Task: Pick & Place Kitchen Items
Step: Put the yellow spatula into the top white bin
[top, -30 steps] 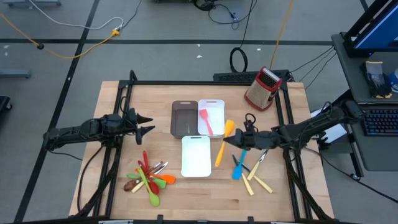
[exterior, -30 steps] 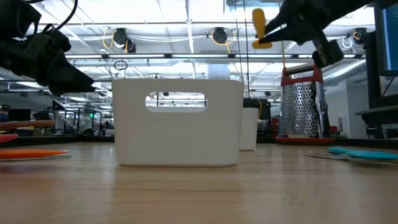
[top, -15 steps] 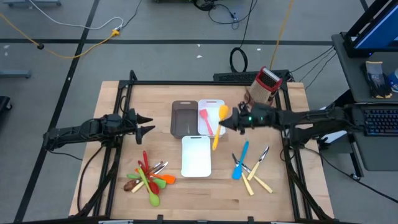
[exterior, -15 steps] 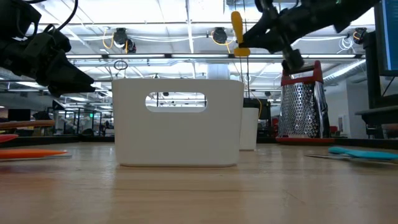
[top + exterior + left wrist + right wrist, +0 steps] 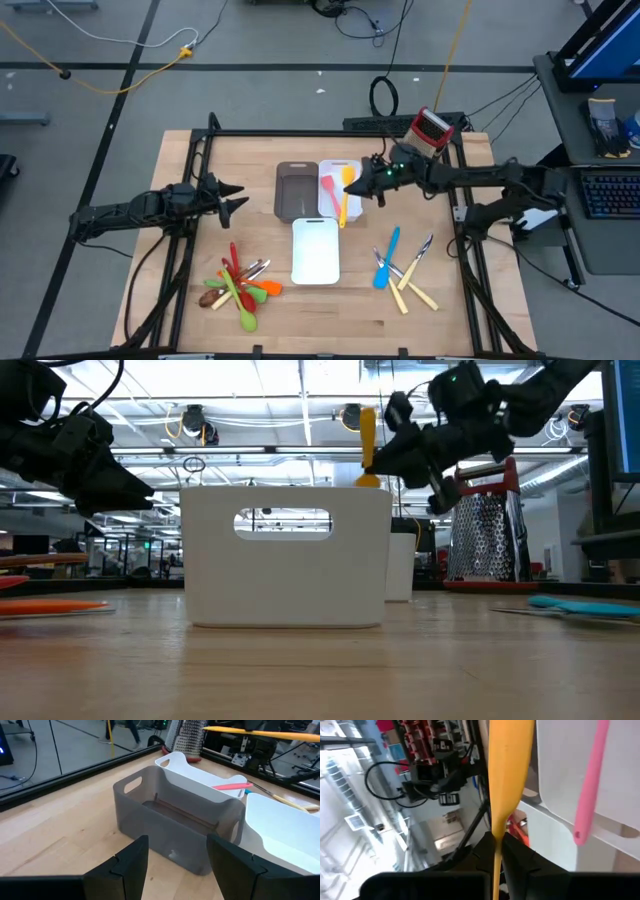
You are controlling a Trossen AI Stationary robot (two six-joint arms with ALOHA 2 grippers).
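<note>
Above white tray (image 5: 352,167), right end effector (image 5: 368,181) pinching yellow spatula (image 5: 346,192), pink spatula (image 5: 590,785) visible beneath.

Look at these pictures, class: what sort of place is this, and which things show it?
Probably a robotics lab or workshop, not a home kitchen. Cables trail across a bare grey floor, a wooden table carries two robot arms, and a desk with a keyboard stands alongside. The low view shows industrial ceiling lights behind.
</note>
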